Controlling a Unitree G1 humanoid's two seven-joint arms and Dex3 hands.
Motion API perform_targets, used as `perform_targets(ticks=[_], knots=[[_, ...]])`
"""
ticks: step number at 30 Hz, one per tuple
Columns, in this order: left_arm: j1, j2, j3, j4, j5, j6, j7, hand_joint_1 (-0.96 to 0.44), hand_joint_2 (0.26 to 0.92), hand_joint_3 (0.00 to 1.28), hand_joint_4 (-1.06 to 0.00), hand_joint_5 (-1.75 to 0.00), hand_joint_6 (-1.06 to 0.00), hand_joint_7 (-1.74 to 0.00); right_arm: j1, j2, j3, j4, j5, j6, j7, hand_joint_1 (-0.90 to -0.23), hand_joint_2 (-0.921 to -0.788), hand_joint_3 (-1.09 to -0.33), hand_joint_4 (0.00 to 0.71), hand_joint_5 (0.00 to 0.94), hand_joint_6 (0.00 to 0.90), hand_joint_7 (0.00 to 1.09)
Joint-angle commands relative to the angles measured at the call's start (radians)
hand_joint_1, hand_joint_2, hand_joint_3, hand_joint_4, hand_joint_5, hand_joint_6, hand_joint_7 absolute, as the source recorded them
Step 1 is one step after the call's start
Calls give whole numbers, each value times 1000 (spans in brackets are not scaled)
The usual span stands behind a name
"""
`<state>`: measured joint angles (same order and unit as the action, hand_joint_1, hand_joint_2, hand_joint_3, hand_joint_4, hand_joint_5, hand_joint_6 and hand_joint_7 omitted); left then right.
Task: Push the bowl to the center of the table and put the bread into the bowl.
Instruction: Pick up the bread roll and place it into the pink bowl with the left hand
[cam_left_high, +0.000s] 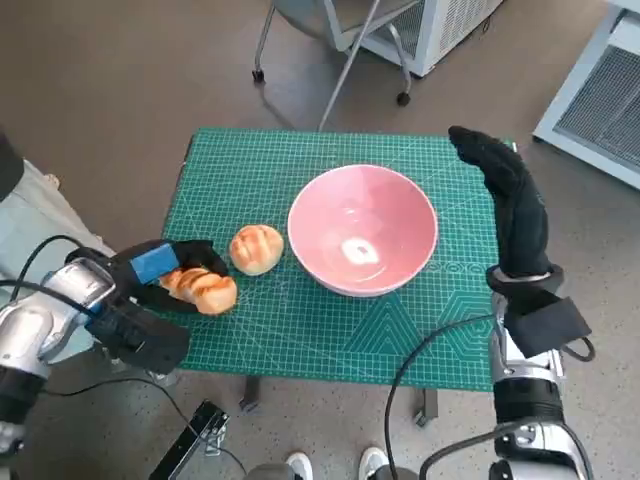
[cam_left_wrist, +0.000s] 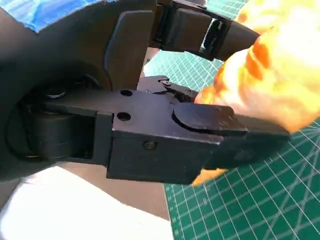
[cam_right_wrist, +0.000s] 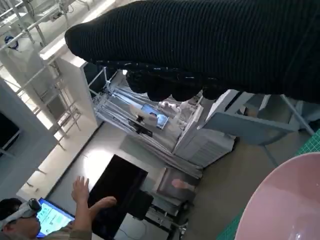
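Starting at your left, the left hand (cam_left_high: 165, 275) gripped one bread roll (cam_left_high: 202, 290) near the tabletop's (cam_left_high: 300, 335) front left edge, its black fingers (cam_left_wrist: 200, 125) closed around the bread. Just beside it lay a second, rounder bread roll (cam_left_high: 256, 248), free on the green mat. Next came the pink bowl (cam_left_high: 363, 230), about mid-table. At your far right, the gloved right hand (cam_left_high: 505, 195) was held high above the table's right side, fingers extended, holding nothing.
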<state>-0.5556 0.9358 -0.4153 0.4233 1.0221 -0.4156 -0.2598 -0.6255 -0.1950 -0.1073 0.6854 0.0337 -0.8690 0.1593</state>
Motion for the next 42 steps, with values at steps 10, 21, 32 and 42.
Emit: perform_targets(ticks=[10,21,32,42], knots=[[-65,41,59,-19,-94,-45,-31,0,918,160,-501,-1307,-621,-1224,25,-1,0,13,6,16,5,-605,-921,-743,223,199,-1,925],[-147,48,172,-119,-232,-42,-108,0,920,108,-536,-1231,-691,-1191,18,-1,0,14,12,21,10,-601,-921,-747,209,207,-1,927],[-347,-65,144,-129,-207,-86,-44,1,918,89,-587,-1133,-697,-1234,10,-2,1,20,5,21,7,-601,-921,-745,205,218,-1,926],[-505,-267,18,-30,-118,-57,-27,0,920,94,-572,-1169,-687,-1213,5,-3,1,25,14,19,16,-598,-921,-746,204,230,-1,925]])
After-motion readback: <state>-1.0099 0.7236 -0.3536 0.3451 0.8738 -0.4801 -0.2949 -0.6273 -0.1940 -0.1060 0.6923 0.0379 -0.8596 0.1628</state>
